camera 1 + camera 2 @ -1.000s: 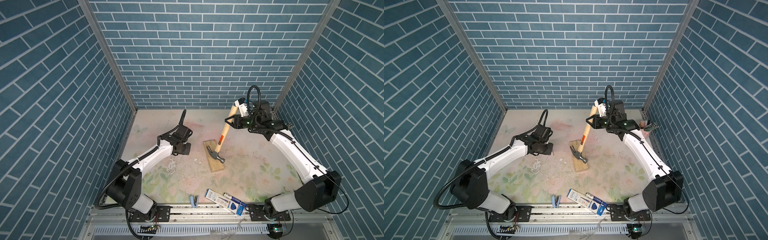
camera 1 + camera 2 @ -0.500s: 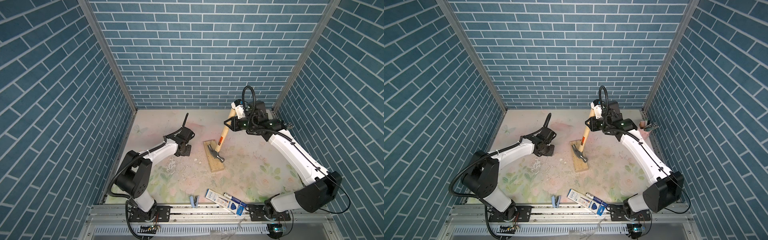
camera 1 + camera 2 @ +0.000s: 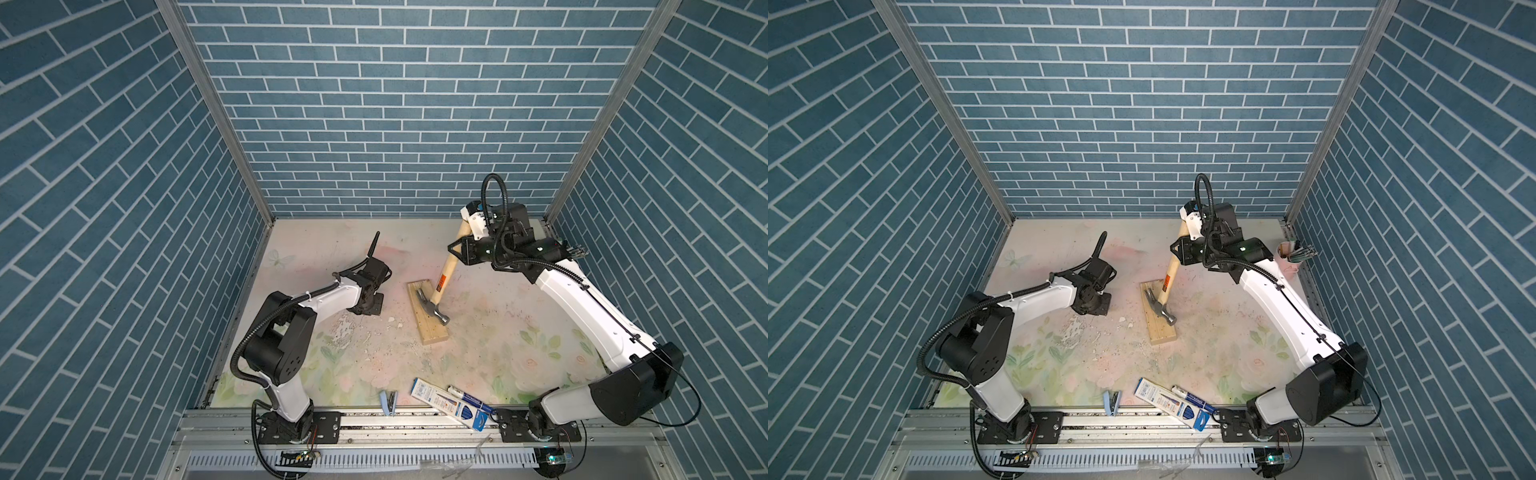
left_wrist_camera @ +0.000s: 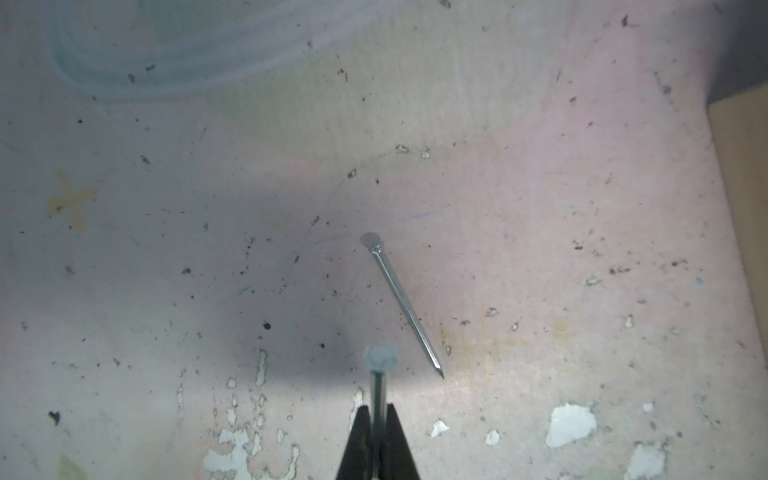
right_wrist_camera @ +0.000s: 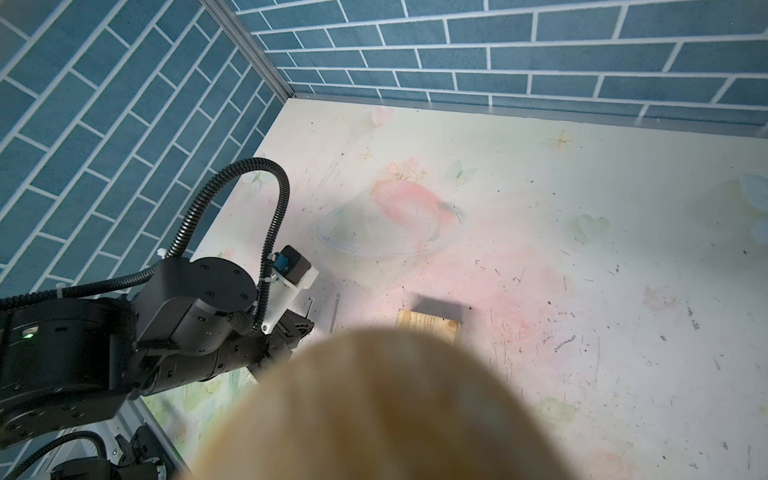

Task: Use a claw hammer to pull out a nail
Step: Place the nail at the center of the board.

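Observation:
The claw hammer [image 3: 444, 276] [image 3: 1169, 279] leans with its dark head [image 3: 434, 309] resting on a pale wooden block [image 3: 433, 330] [image 3: 1161, 332]. My right gripper [image 3: 457, 248] [image 3: 1178, 249] is shut on the upper part of the wooden handle, whose blurred end [image 5: 374, 407] hides the jaws in the right wrist view. My left gripper [image 4: 377, 415] [image 3: 366, 306] hangs low over the table, left of the block, and is shut on a nail [image 4: 378, 382] that points tip first toward the table. A second nail [image 4: 401, 305] [image 5: 334, 311] lies loose on the table just beyond it.
A blue-and-white pen box [image 3: 449, 403] and a small blue clip [image 3: 388, 402] lie near the front rail. A cup of pens [image 3: 1292, 251] stands at the back right wall. White paint chips [image 3: 345, 332] dot the table left of the block.
The left arm's elbow has folded back toward its base while its gripper stays low beside the block. The right wrist has shifted slightly with the handle. The hammer head stays on the block.

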Robot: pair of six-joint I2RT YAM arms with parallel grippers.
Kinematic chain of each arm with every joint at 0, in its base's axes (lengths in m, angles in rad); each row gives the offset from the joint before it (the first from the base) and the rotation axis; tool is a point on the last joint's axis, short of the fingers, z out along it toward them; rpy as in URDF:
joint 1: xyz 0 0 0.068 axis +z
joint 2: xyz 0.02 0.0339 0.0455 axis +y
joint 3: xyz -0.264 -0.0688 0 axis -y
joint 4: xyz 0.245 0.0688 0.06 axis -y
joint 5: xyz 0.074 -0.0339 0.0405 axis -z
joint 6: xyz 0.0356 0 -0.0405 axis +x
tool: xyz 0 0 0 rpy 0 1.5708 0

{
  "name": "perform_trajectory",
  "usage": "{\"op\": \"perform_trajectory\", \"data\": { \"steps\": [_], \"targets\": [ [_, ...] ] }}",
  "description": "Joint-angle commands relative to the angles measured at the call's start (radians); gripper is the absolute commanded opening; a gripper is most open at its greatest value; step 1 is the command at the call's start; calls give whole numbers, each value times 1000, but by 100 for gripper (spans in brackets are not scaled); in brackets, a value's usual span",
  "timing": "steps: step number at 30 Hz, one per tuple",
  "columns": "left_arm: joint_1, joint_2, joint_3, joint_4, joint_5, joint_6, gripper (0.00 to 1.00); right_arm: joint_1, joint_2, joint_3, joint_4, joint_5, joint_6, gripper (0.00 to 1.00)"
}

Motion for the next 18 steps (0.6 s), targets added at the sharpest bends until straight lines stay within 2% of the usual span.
{"op": "perform_trajectory", "data": {
  "steps": [1, 18],
  "targets": [
    [9, 18, -11, 10, -17, -25, 0, 8, -62, 43, 73, -25, 14, 0],
    [20, 76, -20, 29, 21, -31, 1, 23, -56, 42, 72, -23, 3, 0]
  ]
}}
